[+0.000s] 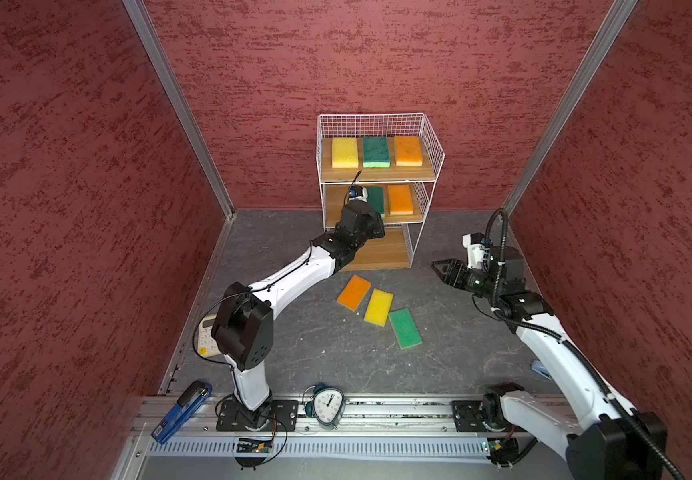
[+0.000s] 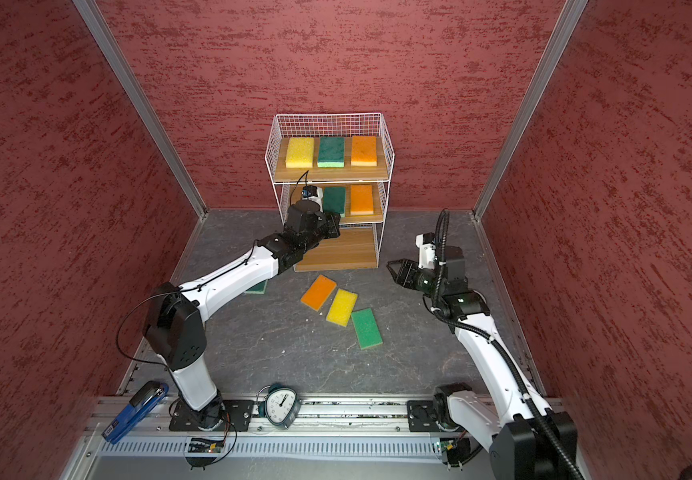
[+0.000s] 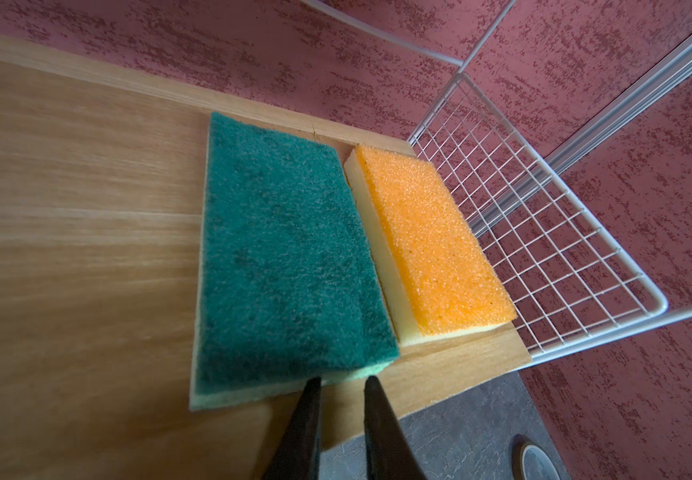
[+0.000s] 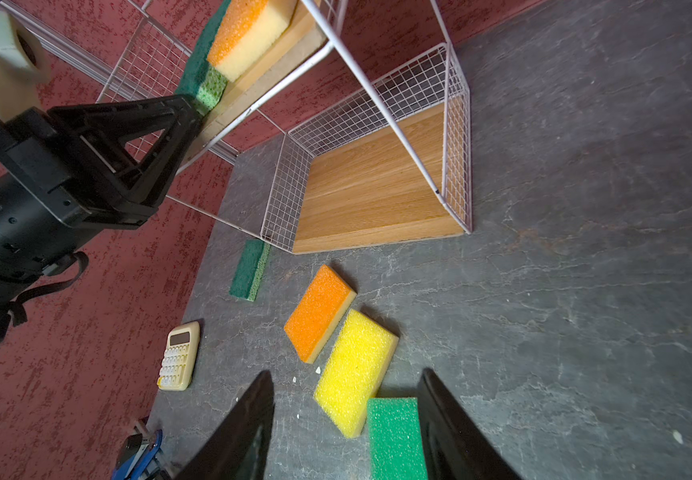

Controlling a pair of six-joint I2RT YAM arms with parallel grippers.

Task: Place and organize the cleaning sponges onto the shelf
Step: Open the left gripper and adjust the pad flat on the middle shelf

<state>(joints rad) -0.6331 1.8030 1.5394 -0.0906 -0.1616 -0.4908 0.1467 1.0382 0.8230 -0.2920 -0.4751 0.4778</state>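
As right gripper (image 4: 347, 374) waits, fingers wide, left gripper (image 3: 342, 380), fingers narrow and empty, meets dark green sponge (image 3: 286, 249) on shelf (image 3: 86, 187), apparently aligning it.

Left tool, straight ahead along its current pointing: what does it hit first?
The dark green sponge on the middle board of the shelf. The left tool points at its near short edge, with the tips right at it. Whether they touch is unclear.
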